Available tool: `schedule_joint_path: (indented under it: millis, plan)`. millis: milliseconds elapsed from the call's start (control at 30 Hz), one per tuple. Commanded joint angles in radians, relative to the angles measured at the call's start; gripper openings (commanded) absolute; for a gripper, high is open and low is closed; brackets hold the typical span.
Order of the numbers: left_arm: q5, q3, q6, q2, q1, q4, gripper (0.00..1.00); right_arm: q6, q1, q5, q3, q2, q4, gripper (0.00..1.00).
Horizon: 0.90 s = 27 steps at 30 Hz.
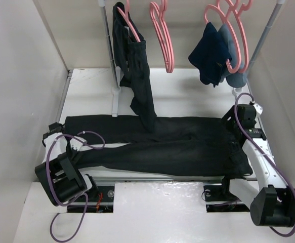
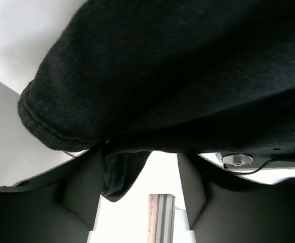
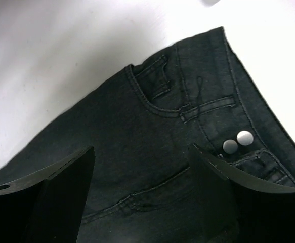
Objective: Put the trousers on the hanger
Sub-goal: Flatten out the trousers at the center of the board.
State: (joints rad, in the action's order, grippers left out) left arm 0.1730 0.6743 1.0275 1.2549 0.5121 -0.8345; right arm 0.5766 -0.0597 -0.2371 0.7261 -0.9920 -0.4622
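The black trousers (image 1: 162, 147) lie flat across the table, leg ends at the left and waist at the right. My left gripper (image 1: 78, 147) is at the leg ends. In the left wrist view its jaws stand apart (image 2: 142, 164) under a leg hem (image 2: 61, 116), and a fold of fabric hangs against the left finger. My right gripper (image 1: 240, 123) hovers open over the waist. The right wrist view shows its gripper (image 3: 142, 152) above a pocket and two silver buttons (image 3: 237, 142). An empty pink hanger (image 1: 163, 38) hangs on the rail at the back.
A second dark pair (image 1: 137, 76) hangs from a pink hanger at the back left and drapes onto the trousers. A navy garment (image 1: 210, 53) hangs on pink hangers at the back right. Rail posts (image 1: 112, 61) stand on the table. White walls close both sides.
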Motion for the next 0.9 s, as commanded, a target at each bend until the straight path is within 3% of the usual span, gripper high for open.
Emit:
schedule_joint_path:
  millis: [0, 33, 67, 100, 300, 433, 533, 633, 767, 867]
  plan:
    - [0.029, 0.001, 0.016, 0.006, 0.002, -0.02, 0.47, -0.054, -0.003, 0.062, 0.006, -0.004, 0.066, 0.8]
    - [0.04, 0.001, 0.016, 0.006, 0.002, -0.02, 0.2, -0.054, -0.003, 0.062, 0.006, -0.004, 0.076, 0.8]
    - [0.04, 0.001, 0.006, 0.006, 0.002, -0.006, 0.04, -0.054, -0.003, 0.062, -0.004, -0.004, 0.085, 0.8]
    - [0.052, 0.016, -0.003, 0.006, 0.002, 0.008, 0.0, -0.054, -0.003, 0.062, -0.016, -0.014, 0.098, 0.8]
    - [-0.027, 0.207, -0.092, -0.003, -0.032, 0.084, 0.0, -0.044, -0.003, 0.091, -0.039, -0.074, 0.158, 0.78]
    - [-0.209, 0.448, -0.162, -0.086, -0.044, 0.176, 0.0, -0.044, -0.003, 0.123, -0.039, -0.116, 0.171, 0.77]
    - [-0.227, 0.488, -0.138, -0.095, -0.044, 0.164, 0.0, -0.044, -0.003, 0.124, -0.039, -0.125, 0.18, 0.77]
    - [-0.121, 0.412, -0.074, -0.095, -0.044, 0.137, 0.0, -0.044, -0.014, 0.124, -0.065, -0.105, 0.18, 0.77]
    - [0.203, 0.094, 0.023, -0.104, -0.044, 0.097, 0.0, -0.024, -0.032, 0.133, -0.093, -0.079, 0.189, 0.77]
    - [0.298, -0.065, 0.055, -0.13, -0.044, 0.052, 0.0, -0.024, -0.032, 0.133, -0.102, -0.079, 0.189, 0.77]
